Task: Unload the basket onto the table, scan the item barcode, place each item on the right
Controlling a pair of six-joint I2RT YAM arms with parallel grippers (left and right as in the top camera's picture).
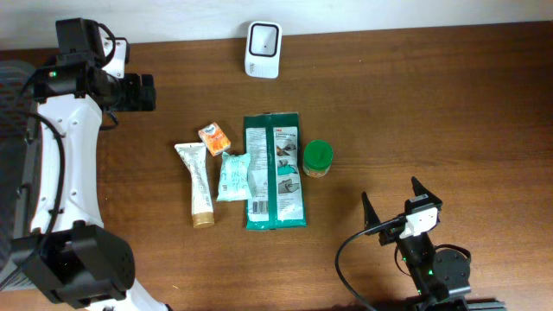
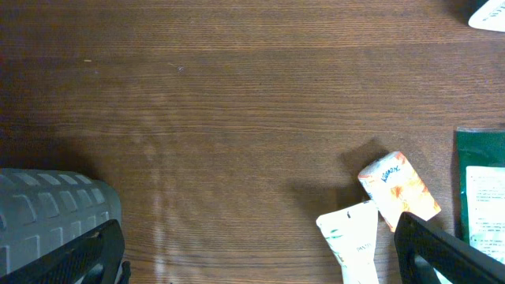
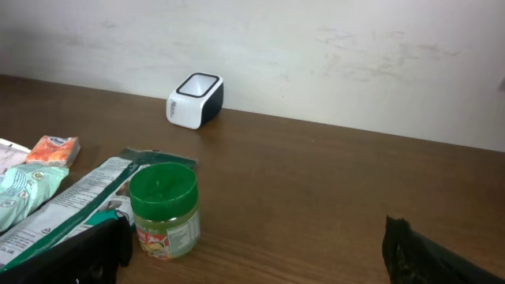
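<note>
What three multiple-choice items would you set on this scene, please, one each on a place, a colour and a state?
1. Where does the scanner stand?
A. At the far edge of the table, apart from the items
B. Between the tube and the large green pack
C. Under the left arm

2. What colour is the lid of the jar?
A. Red
B. Green
C. White

3. How do the jaws of the right gripper stand?
A. Shut on the jar
B. Shut on nothing
C. Open, holding nothing

Answers:
1. A: the overhead view shows it alone at the far edge, with bare wood between it and the items.
2. B: the right wrist view shows a bright green lid.
3. C: both fingers stand wide apart with only table between them.
</note>
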